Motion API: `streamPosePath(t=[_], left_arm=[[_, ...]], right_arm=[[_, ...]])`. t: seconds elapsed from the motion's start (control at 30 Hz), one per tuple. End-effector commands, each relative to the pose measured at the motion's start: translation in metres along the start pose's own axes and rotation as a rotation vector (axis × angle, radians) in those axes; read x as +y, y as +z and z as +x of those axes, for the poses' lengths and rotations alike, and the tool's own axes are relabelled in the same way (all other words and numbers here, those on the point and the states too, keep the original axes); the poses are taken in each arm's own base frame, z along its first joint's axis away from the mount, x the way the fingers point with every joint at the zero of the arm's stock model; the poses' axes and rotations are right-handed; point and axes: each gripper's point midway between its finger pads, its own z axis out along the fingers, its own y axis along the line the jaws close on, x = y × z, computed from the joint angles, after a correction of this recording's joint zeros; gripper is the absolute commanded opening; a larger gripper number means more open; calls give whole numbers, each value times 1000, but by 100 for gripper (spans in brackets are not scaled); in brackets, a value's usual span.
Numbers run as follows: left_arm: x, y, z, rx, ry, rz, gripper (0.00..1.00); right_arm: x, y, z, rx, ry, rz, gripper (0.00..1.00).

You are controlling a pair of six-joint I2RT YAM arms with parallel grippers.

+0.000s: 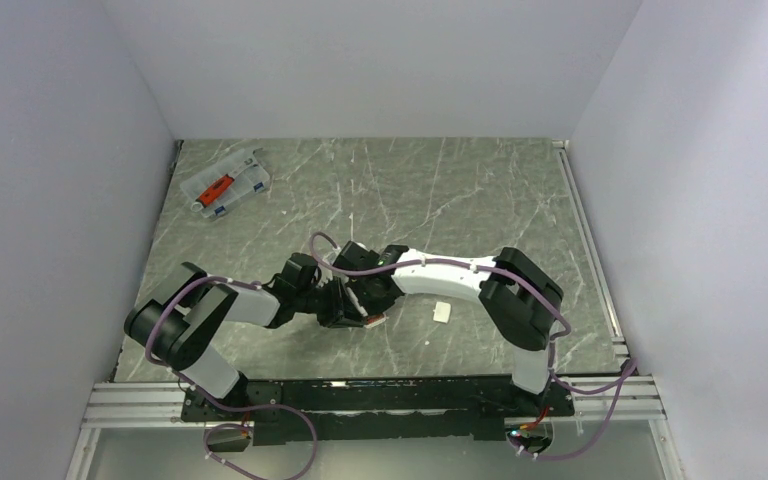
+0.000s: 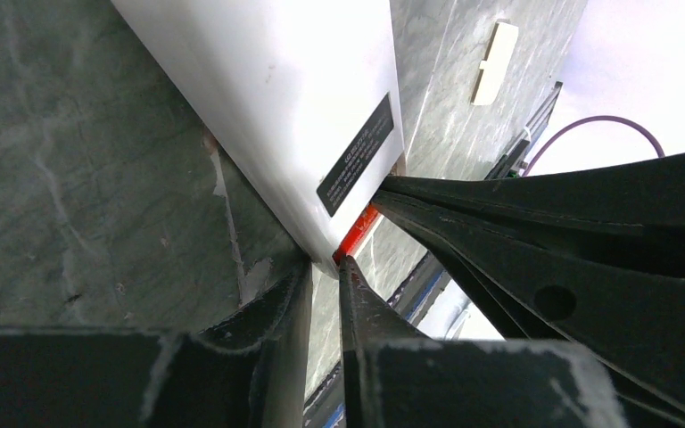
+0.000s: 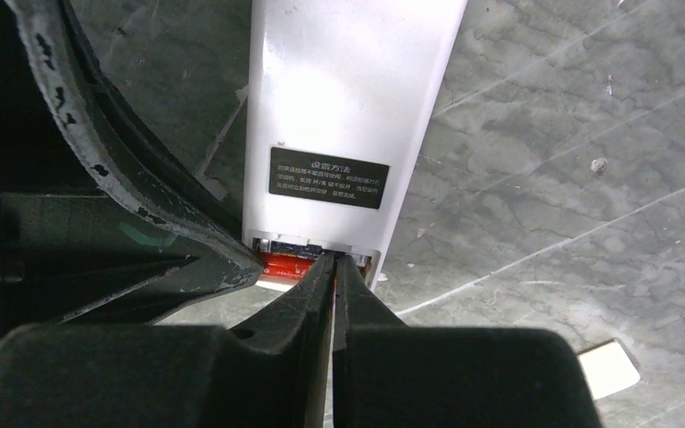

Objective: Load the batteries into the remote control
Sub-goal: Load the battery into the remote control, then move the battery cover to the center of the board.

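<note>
The remote control (image 3: 339, 80) lies back-up on the marble table (image 1: 480, 200), near the middle of its front half, with its dark printed label (image 3: 328, 176) showing and the battery bay open at the end that faces both arms. A reddish-orange battery (image 3: 285, 265) sits in that bay; a second cannot be made out. The right gripper (image 3: 334, 263) has its fingers pressed nearly together, tips at the bay's mouth just beside the battery. The left gripper (image 2: 325, 267) is also drawn almost closed, a thin slit between its fingers, tips at the remote's corner; whether it pinches the corner cannot be told. A small white square piece (image 1: 442, 312) lies near the remote, and a clear organiser case (image 1: 222, 187) sits far left
</note>
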Motion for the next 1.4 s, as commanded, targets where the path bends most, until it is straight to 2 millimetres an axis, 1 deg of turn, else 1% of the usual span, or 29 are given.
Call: streamPosePath(t=[0.0,0.23,0.37,0.5,0.63,0.73,0.83,1.0,1.2,1.37], left_arm=[[16,4,-2,-19,46,-68,20],[14,-4,-5,-34,72,-105,22],[14,-11,-8,-54,90,-140,25],[13,-18,-11,-71,111,-169,27],[11,-24,-12,-84,125,-184,27],[13,-28,-12,-91,128,-201,27],[11,-30,-12,-97,133,-198,28],[4,-34,-13,-109,149,-181,32],[-3,-41,-13,-115,167,-181,37],[-12,-49,-15,-127,186,-177,40]], right_arm=[[7,17,21,69,16,4,6],[7,2,7,18,33,11,7],[6,-9,-3,-17,39,16,10],[3,-18,-7,-39,42,25,13],[3,-31,-12,-73,52,14,19],[2,-42,-14,-102,60,9,25],[-5,-50,-13,-122,66,29,29],[-21,-57,-3,-124,76,58,35],[-41,-70,9,-152,98,63,52],[-58,-75,21,-148,111,44,64]])
